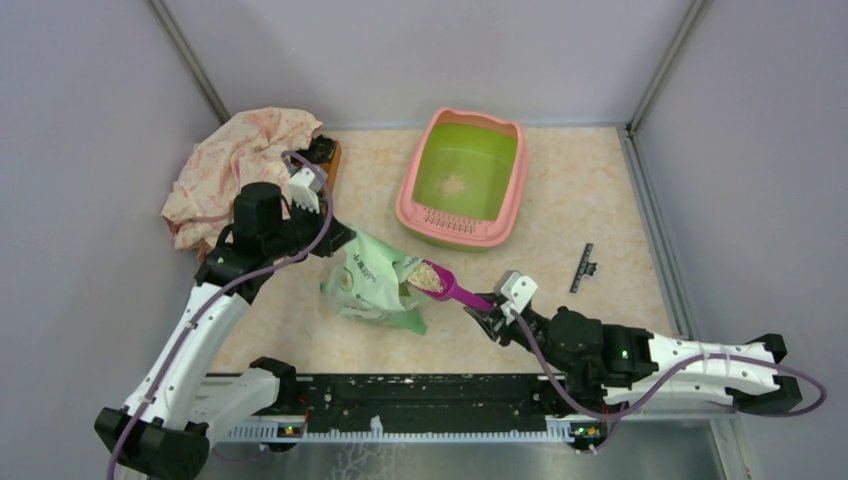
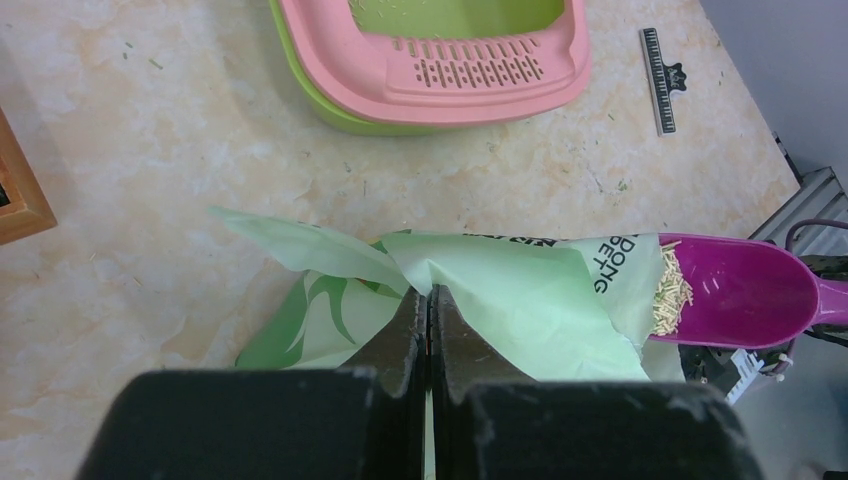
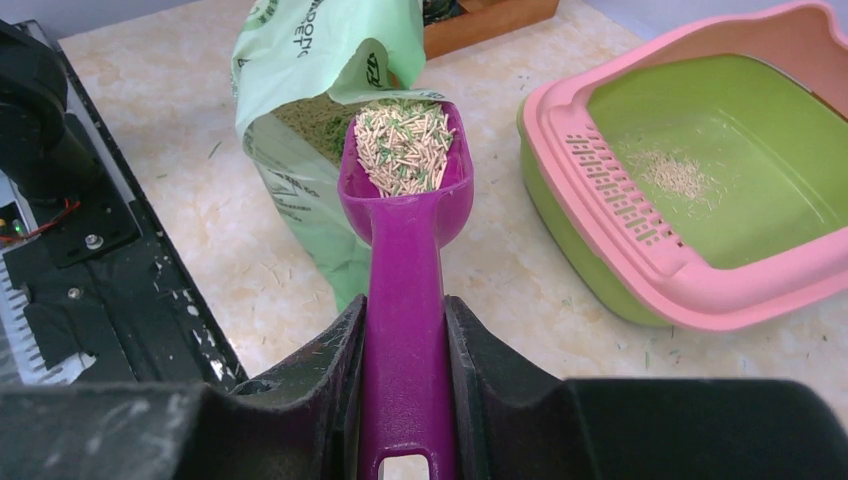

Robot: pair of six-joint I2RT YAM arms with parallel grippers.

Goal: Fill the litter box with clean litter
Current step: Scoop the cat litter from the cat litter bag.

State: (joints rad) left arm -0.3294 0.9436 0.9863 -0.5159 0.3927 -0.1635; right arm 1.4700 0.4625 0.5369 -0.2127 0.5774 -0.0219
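The right hand is clenched on the flat handle of a magenta plastic scoop, one finger pressed against each side. The scoop's bowl sits at the mouth of the light green printed bag and is heaped with clean litter: short, pale beige pellets with a few green ones among them. The left hand is pinched tight on a fold of thin, creased film at the bag's top, its fingers closed together on it. The bag stands on the beige marbled bench, near the arms, and more pellets show inside its opening. The litter box lies farther back and to the right, apart from the bag. It is a rectangular plastic tray with a rounded pink rim, a slotted pink ledge on its near side and a smooth lime-green inside. Only a thin scatter of granules lies on its floor. A rumpled, pale patterned cloth lies at the far left, and a small black clip lies on the right.
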